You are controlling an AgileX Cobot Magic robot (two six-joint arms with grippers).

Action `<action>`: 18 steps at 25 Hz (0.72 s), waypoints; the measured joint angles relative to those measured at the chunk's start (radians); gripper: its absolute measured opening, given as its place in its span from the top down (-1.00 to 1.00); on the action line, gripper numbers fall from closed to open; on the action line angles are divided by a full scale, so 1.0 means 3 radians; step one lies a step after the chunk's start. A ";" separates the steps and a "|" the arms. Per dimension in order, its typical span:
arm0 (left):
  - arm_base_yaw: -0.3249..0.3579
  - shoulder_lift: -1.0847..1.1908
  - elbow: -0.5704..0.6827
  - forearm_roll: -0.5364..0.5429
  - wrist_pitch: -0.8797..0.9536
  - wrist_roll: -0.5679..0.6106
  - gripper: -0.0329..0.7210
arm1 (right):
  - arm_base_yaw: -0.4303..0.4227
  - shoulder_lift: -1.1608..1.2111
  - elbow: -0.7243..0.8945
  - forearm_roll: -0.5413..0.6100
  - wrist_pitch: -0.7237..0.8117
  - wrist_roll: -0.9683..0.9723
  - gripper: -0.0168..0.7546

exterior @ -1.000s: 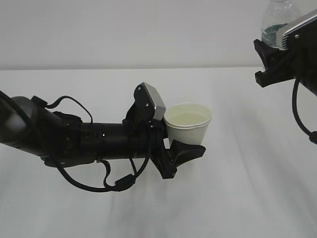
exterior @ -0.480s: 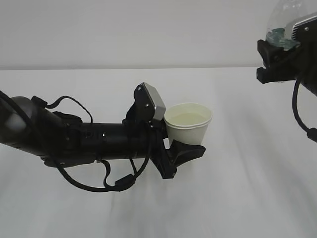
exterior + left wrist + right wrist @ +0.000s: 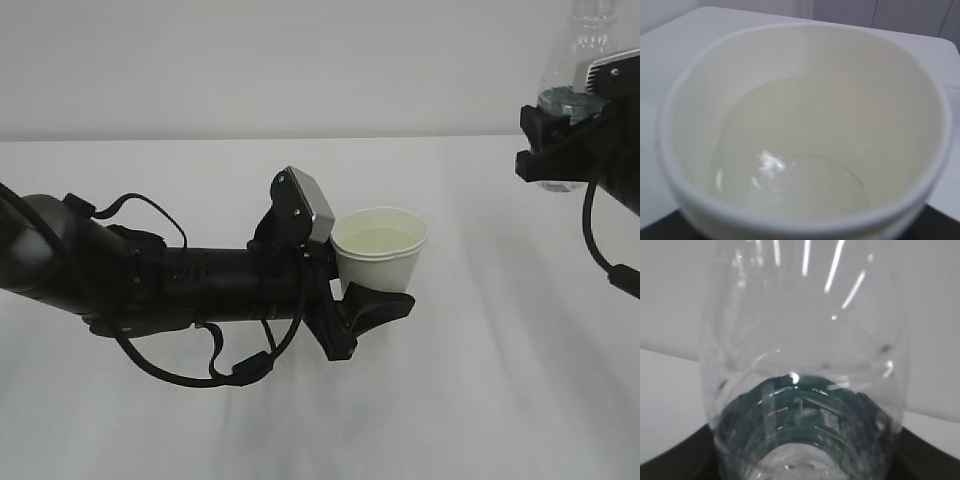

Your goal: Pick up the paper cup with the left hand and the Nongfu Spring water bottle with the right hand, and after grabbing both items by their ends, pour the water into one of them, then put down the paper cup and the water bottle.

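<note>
L gripper clamped on the paper cup, jaws around the lower wall; cup upright, held clear of the white table, near centre of ext. view. L wrist view: water lies in the cup bottom, pale w/ a glint, level well below the rim. R gripper clamped on the Nongfu Spring water bottle at top right of ext. view, well apart from cup; bottle stands about upright, neck up and cut off by the frame edge. R wrist view: clear ribbed wall, green label band low; cannot tell how much water is left inside. Judgement: pour looks done, step in hand is the put-down phase. Next move calls for: lower both arms straight down, cup kept level to avoid a spill, seat each base flat on table before jaws part, then back off w/o tipping either item.
</note>
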 joint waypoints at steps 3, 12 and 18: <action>0.0000 0.0000 0.0000 -0.0005 0.0000 0.0000 -0.28 | 0.0000 0.0100 0.0000 0.0005 -0.0030 0.0037 -0.24; 0.0000 0.0000 0.0000 -0.0005 0.0002 0.0000 -0.28 | 0.0000 0.0478 0.0000 0.0008 -0.0411 0.0064 -0.24; 0.0000 0.0000 0.0000 -0.0133 0.0008 0.0013 -0.28 | 0.0000 0.0744 0.0000 0.0050 -0.0722 0.0277 -0.24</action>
